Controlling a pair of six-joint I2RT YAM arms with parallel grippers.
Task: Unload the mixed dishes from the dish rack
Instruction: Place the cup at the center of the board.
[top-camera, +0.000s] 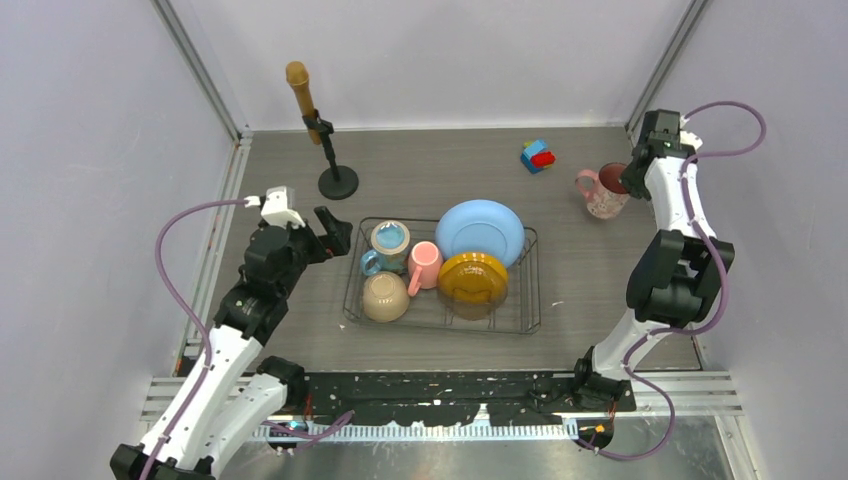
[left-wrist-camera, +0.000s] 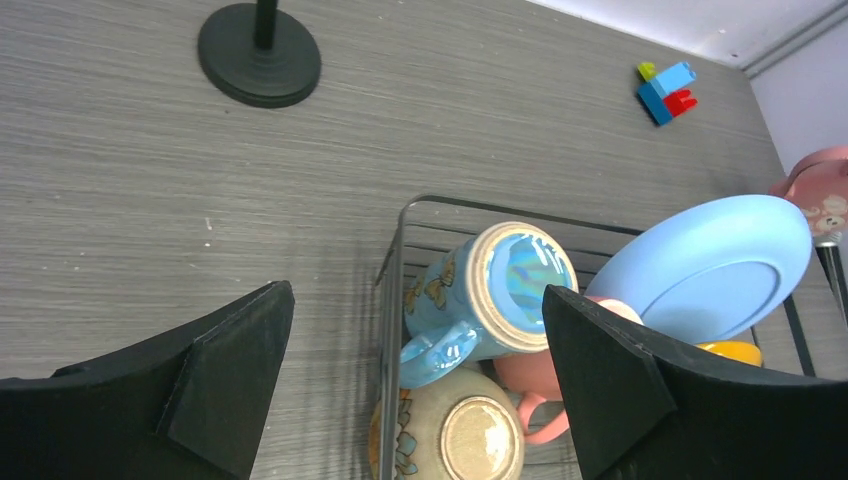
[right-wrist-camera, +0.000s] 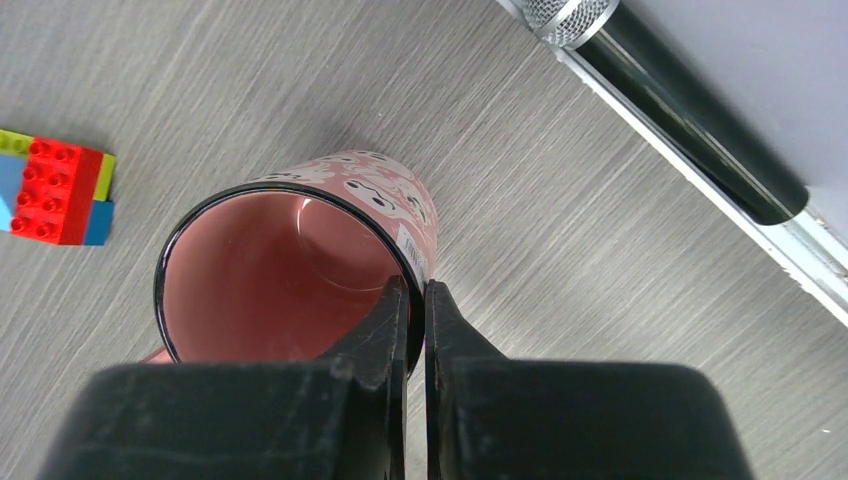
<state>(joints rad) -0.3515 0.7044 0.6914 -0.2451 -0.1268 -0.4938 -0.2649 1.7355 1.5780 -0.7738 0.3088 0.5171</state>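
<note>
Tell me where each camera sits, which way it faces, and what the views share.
Top external: above and behind both arms, which show in full, looking down on the dish rack.
Left wrist: on the left arm, looking down at the blue mug between the fingers of the open left hand.
Right wrist: looking down on the speckled pink mug, right hand shut on its rim.
Shared: toy block in all three.

A grey wood-grain laminate surface fills the base of the enclosure; plain pale lilac walls rise on the left, back and right; slim silver aluminium posts slant up from the two far corners; a silver metal rail lines the surface's left edge at the foot of the wall; the light is soft and even, with only faint shadows.
</note>
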